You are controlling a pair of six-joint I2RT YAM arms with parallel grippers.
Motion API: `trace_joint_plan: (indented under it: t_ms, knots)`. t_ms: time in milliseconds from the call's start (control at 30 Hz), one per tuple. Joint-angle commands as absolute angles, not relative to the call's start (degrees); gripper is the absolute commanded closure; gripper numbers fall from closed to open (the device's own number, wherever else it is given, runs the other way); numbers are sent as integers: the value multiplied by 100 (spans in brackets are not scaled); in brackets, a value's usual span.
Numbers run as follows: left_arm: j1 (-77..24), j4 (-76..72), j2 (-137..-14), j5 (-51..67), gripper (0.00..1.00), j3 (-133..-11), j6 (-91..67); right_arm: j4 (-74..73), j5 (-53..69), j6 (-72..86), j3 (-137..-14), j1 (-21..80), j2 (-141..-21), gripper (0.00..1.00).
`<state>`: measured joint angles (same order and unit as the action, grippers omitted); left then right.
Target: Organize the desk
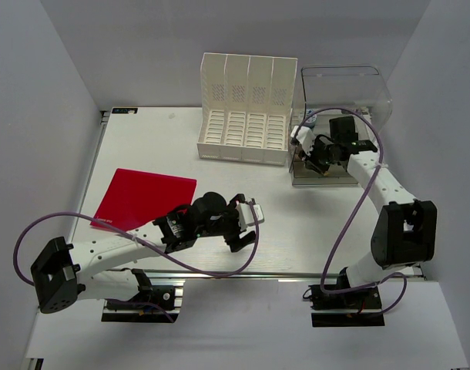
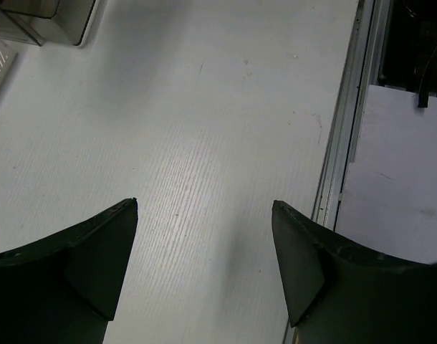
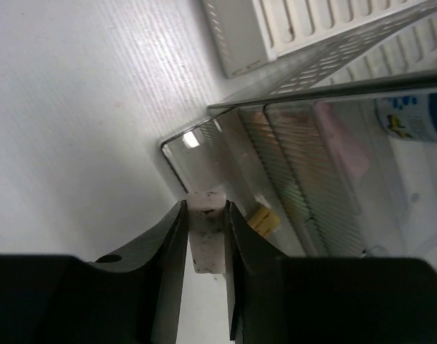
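The worktop (image 1: 297,220) fills the view from the back wall to the aluminium rail (image 1: 297,274) on my near side, lying flat under both arms. At its back right corner the right jaws are closed on a small white block (image 3: 206,229), speckled with dark marks. The block's long axis runs out along the fingers, so its free end points at the near corner of the clear bin (image 1: 347,92). The bin lies just ahead and to the right of those jaws; block and bin corner are close, though I cannot tell whether they touch. The right arm is plainly the nearer one for that bin.

Through the bin's wall I make out a pale pink shape, something with a blue label and a small yellow piece; all are too blurred to name. Beside the bin stands a white file organiser (image 1: 246,108) with four compartments; I see nothing in them.

The left jaws stand wide open with nothing between them, over bare worktop close to the rail; a red folder (image 1: 146,198) lies flat at the left, nearer that arm.
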<state>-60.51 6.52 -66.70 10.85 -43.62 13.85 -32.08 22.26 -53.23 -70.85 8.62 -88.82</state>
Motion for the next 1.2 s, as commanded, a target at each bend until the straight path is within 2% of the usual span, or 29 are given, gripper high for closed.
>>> trace_joint_plan:
  t_ms: [0,100,300,400,433,467,600,633,767,833,867,900,933,967,1067,1167]
  knots:
    - [-6073,695,-6417,1046,15,-4535,1336,-2637,1635,-5642,-7277,932,-9017,100]
    - [-6073,694,-6399,1037,15,-4526,1336,-2532,1486,-5686,-7216,975,-9176,99]
    - [-6073,686,-6416,1098,15,-4526,1318,-1943,1178,-5616,-6865,1072,-9395,91]
    - [-6073,694,-6434,1107,15,-4526,1310,-1846,1081,-5599,-6794,1081,-9509,82]
    - [-6073,694,-6434,1116,15,-4535,1310,-1828,1038,-5581,-6777,1098,-9562,74]
    - [-6073,686,-6434,1125,15,-4526,1301,-1854,1011,-5572,-6794,1099,-9597,72]
    - [-6073,694,-6425,1143,15,-4535,1310,-1977,914,-5423,-6908,1099,-9721,52]
    - [-6073,694,-6407,1151,15,-4535,1310,-1969,888,-5397,-6917,1090,-9738,52]
    - [-6073,694,-6381,1151,15,-4526,1310,-1995,923,-5239,-6978,1090,-9694,53]
    - [-6073,694,-6355,1151,15,-4518,1310,-2118,1028,-5195,-7092,1081,-9659,60]
    - [-6073,694,-6346,1143,15,-4526,1310,-2196,1107,-5168,-7136,1081,-9642,66]
    - [-6073,694,-6328,1143,15,-4526,1310,-2389,1325,-5168,-7215,1064,-9616,86]
    - [-6073,694,-6319,1143,15,-4526,1310,-2547,1484,-5211,-7251,1037,-9546,97]
    - [-6073,694,-6319,1143,15,-4526,1310,-2758,1668,-5342,-7268,1037,-9510,100]
    - [-6073,677,-6293,1177,15,-4518,1301,-3698,2328,-6133,-7164,1037,-9431,100]
    - [-6073,694,-6337,1266,15,-4544,1301,-4245,2286,-6626,-6979,1081,-9580,100]
